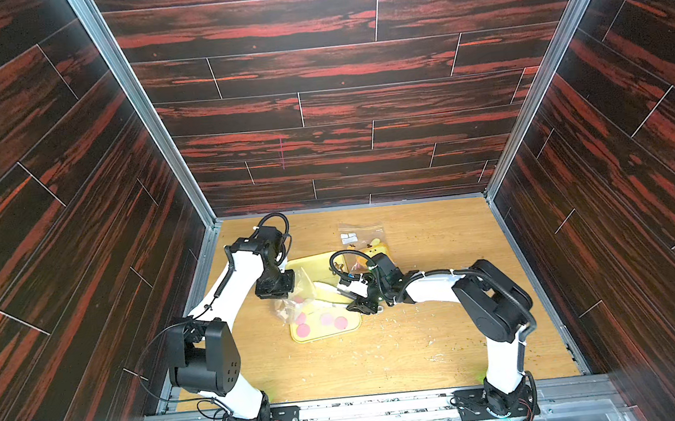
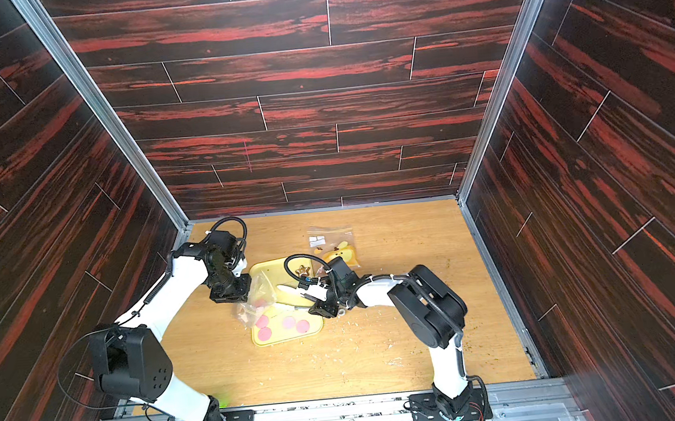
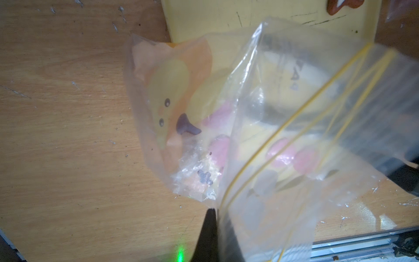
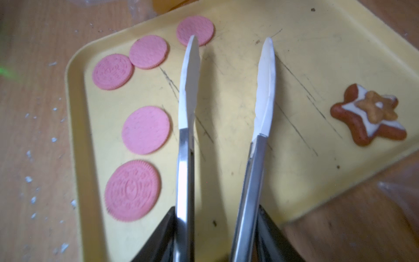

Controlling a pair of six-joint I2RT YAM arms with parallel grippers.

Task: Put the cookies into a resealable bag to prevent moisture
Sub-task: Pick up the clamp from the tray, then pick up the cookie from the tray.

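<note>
Several pink round cookies [image 4: 146, 130] lie on the yellow tray [image 4: 294, 45], in both top views at its near end [image 1: 327, 319]. My left gripper [image 3: 215, 211] is shut on the edge of a clear resealable bag [image 3: 283, 113], held up over the tray's left side [image 1: 294, 303]. Pink discs [image 3: 221, 149] show through the plastic. My right gripper [image 4: 217, 217] holds metal tongs [image 4: 187, 136] with white tips. The tong arms stand apart above the tray, with nothing between them. One tip lies over the farthest cookie [image 4: 195, 30].
A brown star-shaped iced cookie [image 4: 368, 115] sits at the tray's far end. A second clear bag with a yellow duck print [image 1: 365, 242] lies behind the tray. Crumbs are scattered over the wooden table [image 1: 402, 351]. Dark walls enclose the table on three sides.
</note>
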